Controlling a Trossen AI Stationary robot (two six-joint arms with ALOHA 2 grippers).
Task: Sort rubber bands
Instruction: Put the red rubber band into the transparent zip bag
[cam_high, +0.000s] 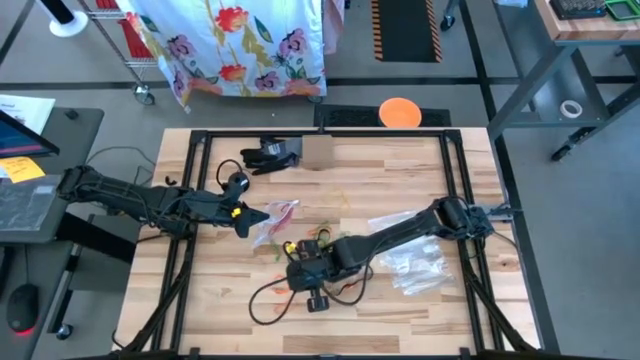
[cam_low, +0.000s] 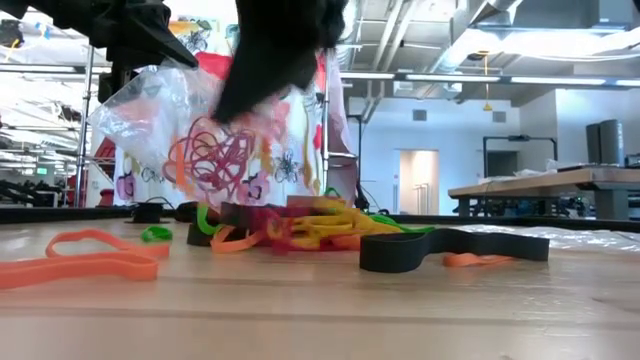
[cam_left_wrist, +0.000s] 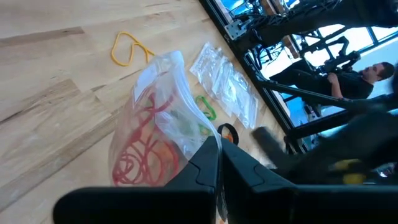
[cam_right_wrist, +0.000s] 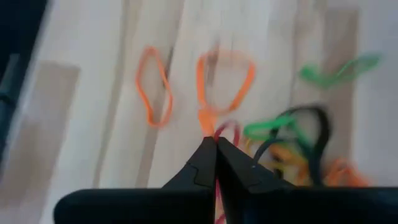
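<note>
The table (cam_high: 400, 180) is a pale wooden top inside a dark frame, and both arms reach over its middle.

The left gripper (cam_left_wrist: 219, 152) is fully closed. Its two fingers pinch the edge of a clear plastic bag (cam_left_wrist: 158, 118), and the bag hangs from them a little above the wood. In the low view the same bag is lifted over the table, and the loops inside show through the plastic. The bag holds a bunch of red rubber bands (cam_left_wrist: 140, 146), and one greenish piece seems to lie in it too, but I cannot tell this for sure.

The right gripper (cam_right_wrist: 216, 149) is also closed completely, the tips pressed together. A red band (cam_right_wrist: 227, 132) comes out between the tips, so it is pinched there, just over the loose pile.

More clear empty-looking bags (cam_high: 410, 262) lie flat on the table under the right arm, near the right edge.

The loose rubber bands (cam_low: 300, 225) lie in a heap at the middle of the table: orange, yellow, green, red and black ones tangled together. Two orange loops (cam_right_wrist: 154, 87) lie apart from the heap on bare wood, and one yellow loop (cam_left_wrist: 127, 48) lies alone beyond the held bag.
</note>
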